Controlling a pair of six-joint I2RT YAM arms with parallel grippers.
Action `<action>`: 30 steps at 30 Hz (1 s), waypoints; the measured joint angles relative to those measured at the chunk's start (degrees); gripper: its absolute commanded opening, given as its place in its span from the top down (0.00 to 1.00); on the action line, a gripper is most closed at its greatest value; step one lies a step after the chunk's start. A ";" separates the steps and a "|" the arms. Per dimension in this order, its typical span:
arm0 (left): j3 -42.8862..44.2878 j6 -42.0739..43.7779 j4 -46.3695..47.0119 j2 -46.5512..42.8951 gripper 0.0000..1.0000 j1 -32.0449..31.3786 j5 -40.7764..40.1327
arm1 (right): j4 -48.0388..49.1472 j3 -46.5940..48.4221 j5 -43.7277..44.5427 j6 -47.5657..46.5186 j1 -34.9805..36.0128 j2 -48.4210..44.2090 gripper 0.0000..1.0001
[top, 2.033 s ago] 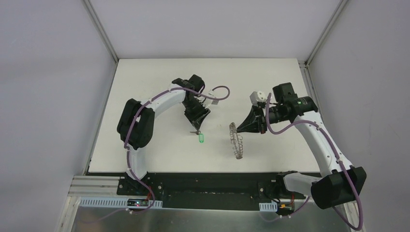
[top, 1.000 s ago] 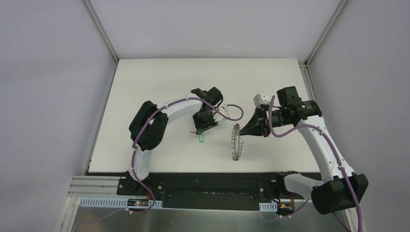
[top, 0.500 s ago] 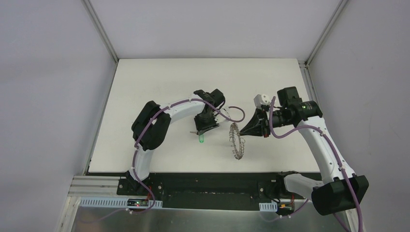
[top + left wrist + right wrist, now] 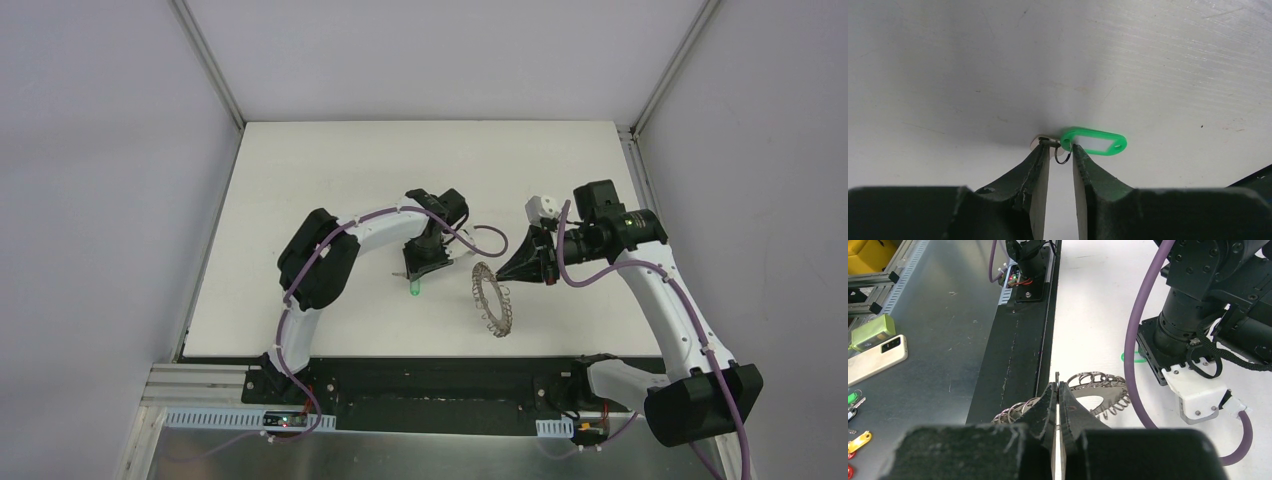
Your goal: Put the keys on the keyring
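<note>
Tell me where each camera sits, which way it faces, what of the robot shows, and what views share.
Top external: above and behind the bases, looking down on the table; both arms whole.
Left wrist: looks past the left gripper down at the key.
Right wrist: looks past the right gripper, shut on the keyring, toward the left arm and the near edge.
Shared: all three show the key; top and right wrist show the keyring.

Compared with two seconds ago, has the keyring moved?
Yes. The keyring, in the right gripper, has turned: then edge-on to the top camera, now its hole shows. Against the table's near edge it has barely shifted.
</note>
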 measured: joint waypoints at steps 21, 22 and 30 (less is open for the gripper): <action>-0.02 0.07 0.42 -0.24 0.89 0.00 -0.13 | 0.04 -0.31 0.00 0.00 0.00 0.00 1.00; -0.04 0.07 0.42 -0.35 0.89 0.00 -0.13 | 0.04 -0.33 0.00 0.00 0.00 0.00 1.00; -0.04 0.09 0.42 -2.08 0.91 0.00 -0.13 | 0.07 -0.57 0.00 0.00 0.00 0.00 1.00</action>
